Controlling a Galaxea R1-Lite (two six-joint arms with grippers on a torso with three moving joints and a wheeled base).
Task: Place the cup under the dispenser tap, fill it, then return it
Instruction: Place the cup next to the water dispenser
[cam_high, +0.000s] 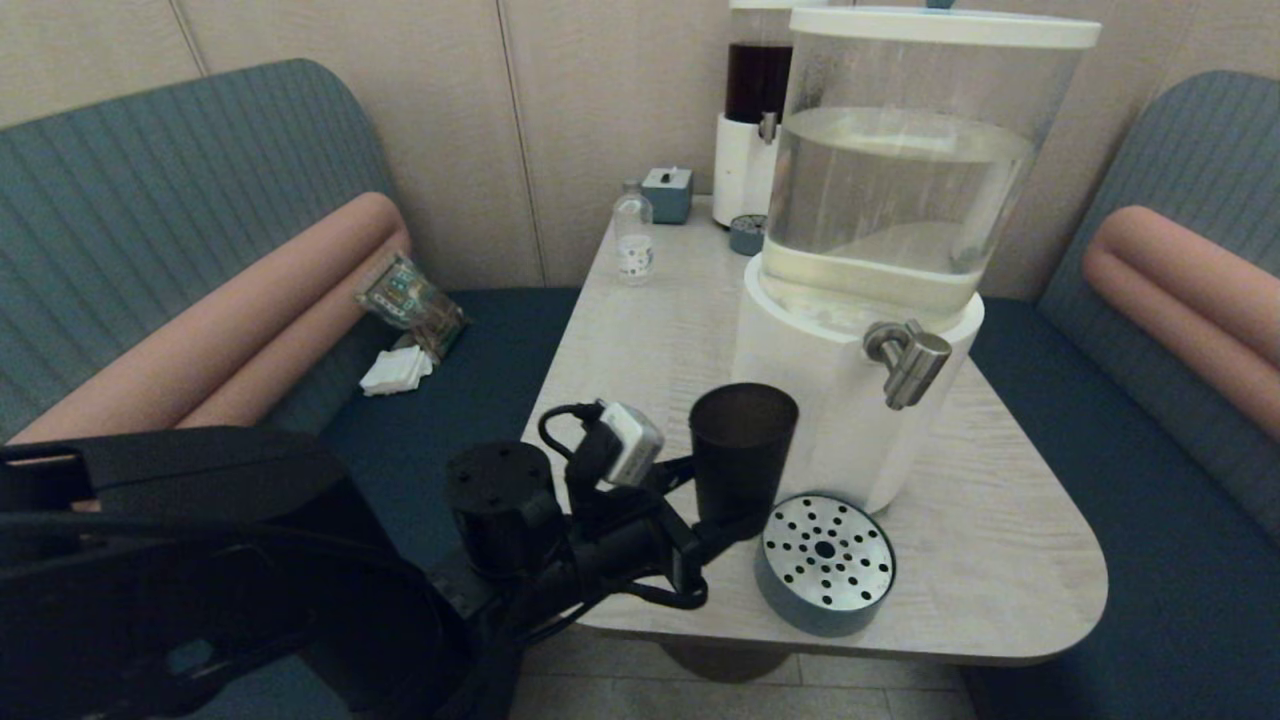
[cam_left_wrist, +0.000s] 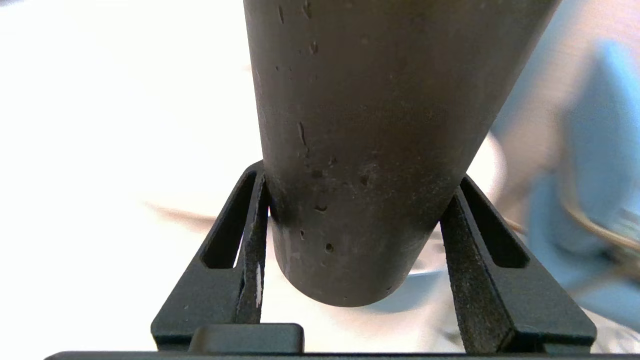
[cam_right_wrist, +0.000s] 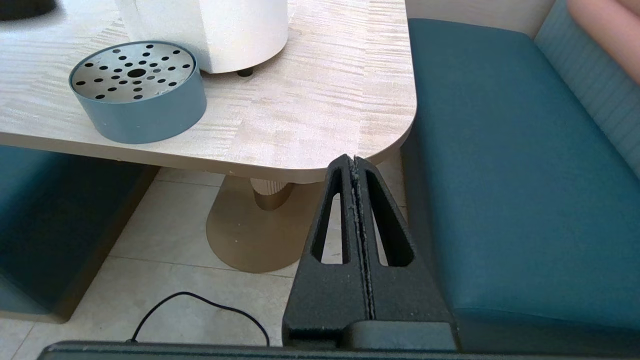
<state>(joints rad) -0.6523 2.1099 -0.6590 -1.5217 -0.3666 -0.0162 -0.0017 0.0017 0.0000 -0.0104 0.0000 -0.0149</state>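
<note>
The dark tapered cup (cam_high: 742, 450) stands upright beside the white base of the big clear-tank dispenser (cam_high: 900, 190), left of the brushed-silver tap (cam_high: 908, 360). My left gripper (cam_high: 722, 528) is shut on the cup's lower part. In the left wrist view both fingers (cam_left_wrist: 252, 220) press the sides of the cup (cam_left_wrist: 370, 125), whose bottom hangs a little above the table with a shadow under it. The tap's nozzle points down over the round perforated drip tray (cam_high: 825, 562). My right gripper (cam_right_wrist: 354, 161) is shut and empty, low beside the table's near right corner.
A small clear bottle (cam_high: 633, 240), a blue-grey box (cam_high: 667, 193) and a slim dark-liquid dispenser (cam_high: 752, 110) stand at the table's (cam_high: 1000, 520) far end. Teal benches flank the table; a packet (cam_high: 410, 300) and napkins (cam_high: 397, 370) lie on the left bench.
</note>
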